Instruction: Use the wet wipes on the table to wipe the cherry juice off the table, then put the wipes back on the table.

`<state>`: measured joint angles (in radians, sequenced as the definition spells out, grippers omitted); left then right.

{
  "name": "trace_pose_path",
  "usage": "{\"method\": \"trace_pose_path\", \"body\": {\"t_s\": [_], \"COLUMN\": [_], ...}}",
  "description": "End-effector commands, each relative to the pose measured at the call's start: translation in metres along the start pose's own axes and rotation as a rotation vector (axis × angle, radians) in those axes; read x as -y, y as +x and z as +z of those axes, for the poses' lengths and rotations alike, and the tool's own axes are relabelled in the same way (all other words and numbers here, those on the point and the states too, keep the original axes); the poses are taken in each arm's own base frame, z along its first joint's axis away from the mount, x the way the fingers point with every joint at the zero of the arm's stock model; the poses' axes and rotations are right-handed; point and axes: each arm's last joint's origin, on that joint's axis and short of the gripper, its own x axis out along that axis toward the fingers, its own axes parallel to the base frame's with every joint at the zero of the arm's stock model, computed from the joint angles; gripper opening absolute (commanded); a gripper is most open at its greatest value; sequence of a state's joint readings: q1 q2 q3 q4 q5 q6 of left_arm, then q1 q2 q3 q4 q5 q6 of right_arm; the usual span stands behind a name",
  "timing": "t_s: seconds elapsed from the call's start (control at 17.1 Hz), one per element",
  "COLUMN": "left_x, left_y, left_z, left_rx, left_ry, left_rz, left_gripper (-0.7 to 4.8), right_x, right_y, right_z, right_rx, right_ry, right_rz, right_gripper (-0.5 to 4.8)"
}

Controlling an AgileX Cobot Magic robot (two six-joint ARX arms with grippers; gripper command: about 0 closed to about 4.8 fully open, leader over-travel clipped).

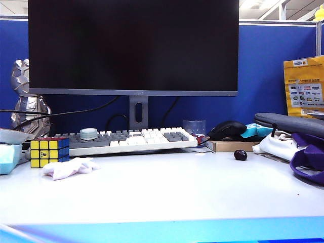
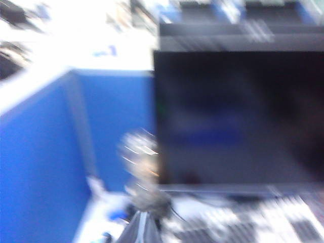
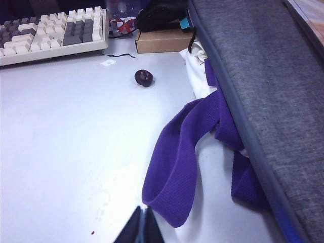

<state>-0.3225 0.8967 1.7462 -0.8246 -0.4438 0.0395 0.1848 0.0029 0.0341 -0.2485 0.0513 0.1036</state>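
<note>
The left gripper (image 2: 143, 229) is seen only in its own blurred wrist view, where its fingers meet in a nearly closed dark wedge, raised and aimed at the monitor (image 2: 238, 119) and the blue partition (image 2: 45, 167). The right gripper (image 3: 142, 228) is closed and empty, its tips poised low over the table (image 3: 61, 147) beside a purple strap (image 3: 177, 162) and a grey sleeve (image 3: 263, 86). Neither arm is visible in the exterior view. On the white table (image 1: 167, 187), the wet wipes (image 1: 68, 167) lie crumpled at the left, just in front of the Rubik's cube (image 1: 48, 152), with the keyboard (image 1: 131, 139) behind. A dark cherry (image 1: 240, 155) sits to the right. One tiny cherry juice speck (image 3: 92, 233) is made out near the right gripper; other traces are too small to tell.
</note>
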Motion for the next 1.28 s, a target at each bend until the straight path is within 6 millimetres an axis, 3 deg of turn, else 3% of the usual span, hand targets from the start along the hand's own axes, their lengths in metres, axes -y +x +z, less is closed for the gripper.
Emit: {"method": "trace_pose_path", "body": {"t_s": [0.06,0.17,0.29,0.41,0.52,0.82,0.99,1.28], "left_x": [0.000,0.011,0.034,0.041,0.037,0.022,0.023,0.024], "left_y": [0.000,0.020,0.055,0.066,0.054,0.021,0.020,0.019], "left_z": [-0.006,-0.026,-0.078,-0.120,-0.173,-0.260,-0.298,-0.342], "left_rx": [0.007,0.009,-0.072,-0.160,-0.108,-0.039,-0.074,-0.131], "left_ry": [-0.006,-0.019,-0.070,-0.048,-0.084,-0.112,-0.099,-0.073], "left_rz": [0.015,-0.009,-0.156,-0.146,-0.132,-0.065,-0.063,-0.061], "left_gripper": [0.18,0.18,0.18,0.18,0.18,0.18,0.18,0.19], "right_x": [0.000,0.000,0.000,0.000,0.000,0.000,0.000,0.000], "right_y": [0.000,0.000,0.000,0.000,0.000,0.000,0.000,0.000], "right_z": [0.000,0.000,0.000,0.000,0.000,0.000,0.000,0.000], "right_rx": [0.005,0.005,0.005,0.005,0.005,0.005,0.005,0.005], "right_ry": [-0.002,-0.002,-0.002,-0.002,-0.002,-0.002,-0.002,-0.002], "right_rz": [0.004,0.003,0.003,0.003,0.004,0.003,0.003,0.003], "right_gripper": [0.00,0.00,0.00,0.00,0.00,0.00,0.00,0.00]}}
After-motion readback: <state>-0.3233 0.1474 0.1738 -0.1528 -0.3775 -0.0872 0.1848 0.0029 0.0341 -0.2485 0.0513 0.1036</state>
